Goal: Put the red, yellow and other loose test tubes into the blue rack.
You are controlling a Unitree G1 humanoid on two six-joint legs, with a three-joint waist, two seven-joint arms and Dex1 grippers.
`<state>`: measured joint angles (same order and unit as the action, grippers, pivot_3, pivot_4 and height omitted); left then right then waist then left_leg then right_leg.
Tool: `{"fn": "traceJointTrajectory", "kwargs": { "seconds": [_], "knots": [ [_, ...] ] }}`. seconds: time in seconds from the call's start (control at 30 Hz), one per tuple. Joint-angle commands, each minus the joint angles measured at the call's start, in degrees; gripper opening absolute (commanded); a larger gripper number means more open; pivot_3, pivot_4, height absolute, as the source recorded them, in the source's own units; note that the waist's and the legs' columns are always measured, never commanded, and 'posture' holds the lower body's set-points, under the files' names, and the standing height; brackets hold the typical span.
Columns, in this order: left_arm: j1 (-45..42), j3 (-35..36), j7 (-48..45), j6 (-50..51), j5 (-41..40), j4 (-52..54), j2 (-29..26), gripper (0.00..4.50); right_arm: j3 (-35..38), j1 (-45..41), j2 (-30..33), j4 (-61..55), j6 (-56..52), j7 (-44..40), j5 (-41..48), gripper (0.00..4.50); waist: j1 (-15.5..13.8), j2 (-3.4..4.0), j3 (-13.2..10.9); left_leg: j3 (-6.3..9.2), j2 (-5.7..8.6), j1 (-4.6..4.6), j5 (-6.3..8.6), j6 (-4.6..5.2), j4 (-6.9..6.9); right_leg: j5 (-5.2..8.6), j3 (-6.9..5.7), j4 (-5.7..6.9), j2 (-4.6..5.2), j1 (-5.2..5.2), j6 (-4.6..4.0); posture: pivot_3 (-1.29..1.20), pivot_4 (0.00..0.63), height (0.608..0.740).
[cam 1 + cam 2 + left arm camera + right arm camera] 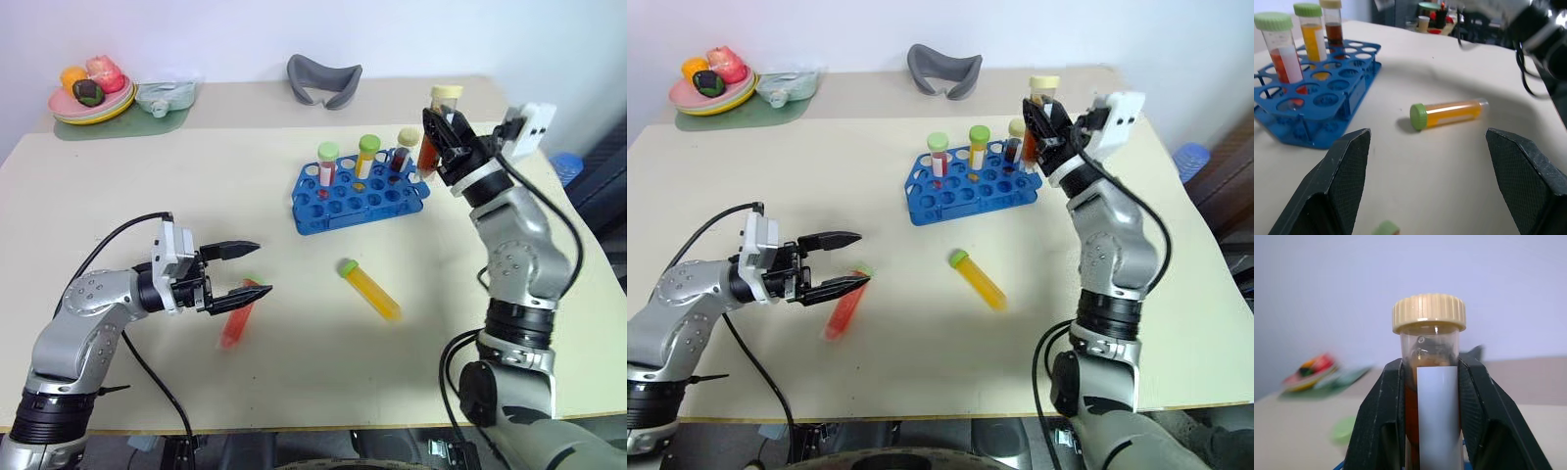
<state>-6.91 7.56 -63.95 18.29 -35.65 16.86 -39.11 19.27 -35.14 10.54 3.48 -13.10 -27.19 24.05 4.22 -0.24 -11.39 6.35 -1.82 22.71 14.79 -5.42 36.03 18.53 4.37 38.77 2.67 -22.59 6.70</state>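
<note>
On the beige table (294,323), the right gripper (438,142) pinches a cream-capped brown tube (438,125) upright, just beside the blue rack (358,196), ready for insertion; next it needs aligning over a free hole. The left gripper (240,269), fingers spread, hovers over the red tube (235,318); the yellow tube (372,289) lies near the rack.

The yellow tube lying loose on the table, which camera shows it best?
The left wrist view: the yellow tube lies unobstructed, green cap and label plain, beyond the open left gripper. Both eye views show it smaller, near the blue rack.
</note>
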Motion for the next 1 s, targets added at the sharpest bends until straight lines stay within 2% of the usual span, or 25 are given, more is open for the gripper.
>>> {"fn": "traceJointTrajectory", "kwargs": {
  "seconds": [0.03, 0.17, 0.4, 1.0],
  "knots": [
    [-0.3, 1.4, 1.2, -0.3, -1.2, 1.1, 0.6, 3.84, -0.7, -0.9, -1.7, 6.0, 12.2, -2.1, -1.2, 0.82, -0.1, 0.01, 0.0, -0.02, 0.00, -0.01, -0.01, -0.01, 0.01, 0.00, 0.02, 0.04, 0.00, 0.00, 0.00, 0.00, 0.150, 0.740],
    [-0.1, 1.4, 1.7, -0.2, -1.0, 1.6, 0.7, 3.84, -1.3, -2.4, -2.6, 16.0, 23.2, -4.3, -2.2, 0.82, -0.1, 0.01, 0.0, -0.03, 0.01, -0.05, -0.02, -0.04, 0.04, 0.00, 0.03, 0.09, 0.01, 0.03, 0.00, 0.00, 0.150, 0.740],
    [0.6, 1.8, 3.3, 0.5, -1.7, 3.2, 0.8, 3.84, 0.7, -6.1, -2.4, 29.4, 34.9, -7.7, -0.5, 0.82, 0.0, 0.01, 0.0, -0.07, 0.00, -0.17, -0.03, -0.05, 0.01, 0.00, 0.08, 0.16, 0.00, 0.05, -0.01, 0.00, 0.150, 0.740],
    [0.6, 2.3, 4.7, 1.5, -2.7, 4.9, 0.1, 3.84, 2.2, -10.3, -2.1, 51.7, 48.4, -8.9, -1.0, 0.82, 0.0, 0.01, 0.0, -0.07, 0.00, -0.31, -0.04, -0.07, 0.03, 0.01, 0.09, 0.18, 0.00, 0.19, -0.01, 0.00, 0.150, 0.740]
  ]
}}
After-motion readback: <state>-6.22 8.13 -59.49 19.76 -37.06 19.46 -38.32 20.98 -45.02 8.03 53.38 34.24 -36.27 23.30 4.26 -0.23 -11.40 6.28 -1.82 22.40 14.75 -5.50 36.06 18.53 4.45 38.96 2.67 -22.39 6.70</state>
